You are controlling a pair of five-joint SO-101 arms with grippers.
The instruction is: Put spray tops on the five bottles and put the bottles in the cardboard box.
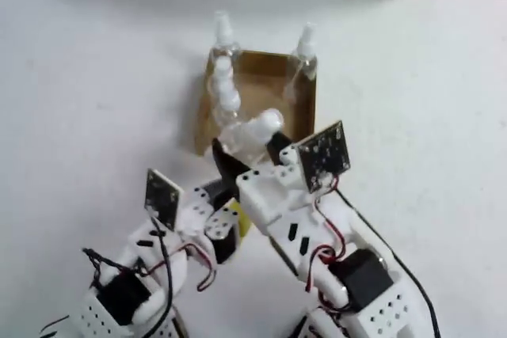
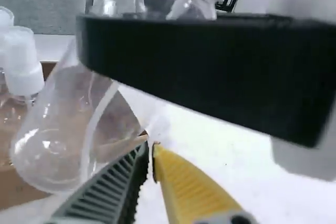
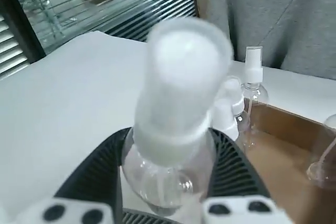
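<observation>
R fingers (image 3: 168,182) clamp last capped bottle (image 3: 176,119), tilted at box (image 1: 269,86) near edge, not yet in. Approx. 4 capped bottles (image 1: 224,77) stand inside. L fingers (image 2: 150,157) closed, empty, by its base. Left: drop it in.

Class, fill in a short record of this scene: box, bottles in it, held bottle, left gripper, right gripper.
box: cardboard box, open, mid-table
in box: at least three bottles, upright, spray tops on
held bottle: spray top on, tilted at the box's near edge
right gripper: fingers shut on held bottle
left gripper: fingers shut, empty, near the held bottle
</observation>
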